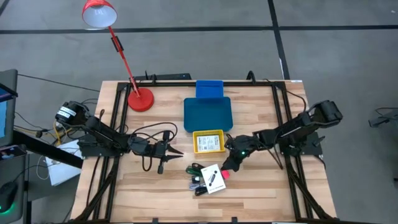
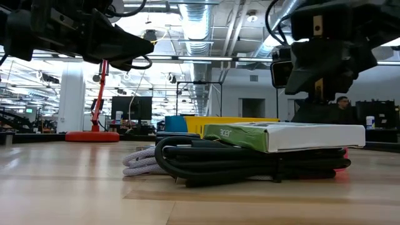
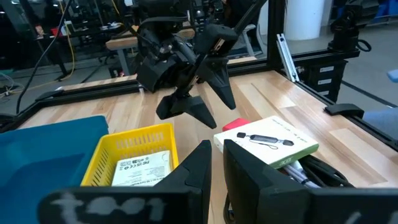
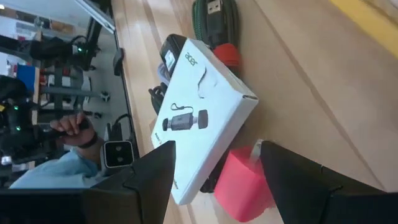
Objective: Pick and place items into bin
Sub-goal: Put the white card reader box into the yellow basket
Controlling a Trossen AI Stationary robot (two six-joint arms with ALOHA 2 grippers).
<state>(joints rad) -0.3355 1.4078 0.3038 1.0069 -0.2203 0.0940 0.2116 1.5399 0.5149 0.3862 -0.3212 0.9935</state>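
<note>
Your right gripper point(image 1: 229, 167) hung with its fingers spread wide just above the pink-red piece point(image 4: 244, 182), beside the white box point(image 1: 213, 178) that lay on the cable pile point(image 2: 250, 164). Your left gripper point(image 1: 173, 151), fingers almost pressed together and holding nothing, waited left of the yellow bin point(image 1: 208, 142).

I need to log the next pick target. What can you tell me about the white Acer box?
The white Acer box is a flat cardboard carton with a green side and a dark gadget pictured on its top. It lies closed and tilted on a pile of black cables on the wooden table, in front of the yellow bin. A pink-red piece sits against one edge. The open right gripper hovers over that edge.
</note>
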